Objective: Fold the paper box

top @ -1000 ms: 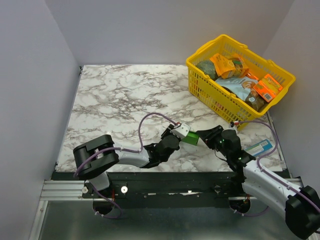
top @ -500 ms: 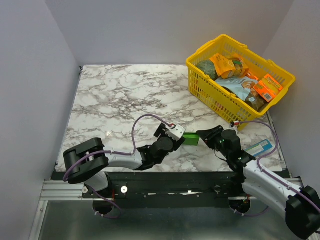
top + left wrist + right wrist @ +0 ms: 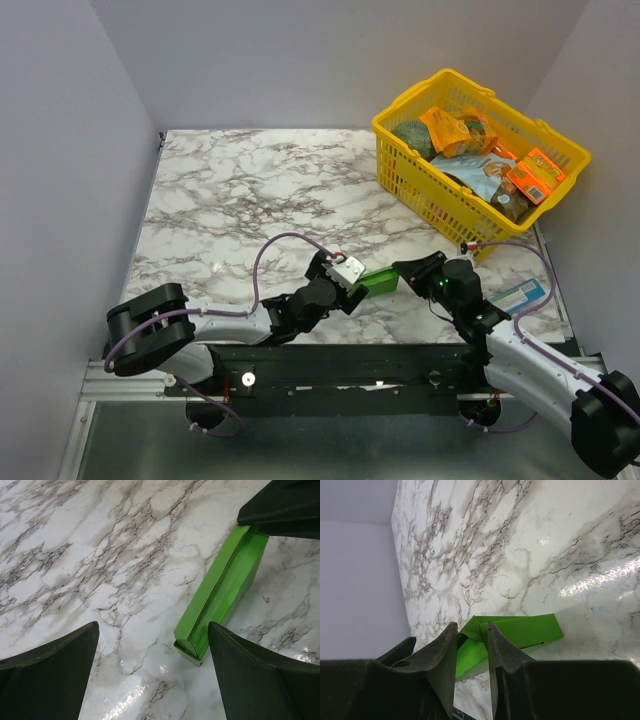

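My left gripper (image 3: 152, 630) is wide open and empty above the paper box (image 3: 378, 281), which is held up off the marble table (image 3: 250, 190), so my right gripper (image 3: 471, 626), pinched narrow on its far end, must hold it steady while I close the near end.

Bright, even overhead illumination; soft shadows. Specular glare marks the counter (image 3: 545, 540) at 3 o'clock in the right wrist view.
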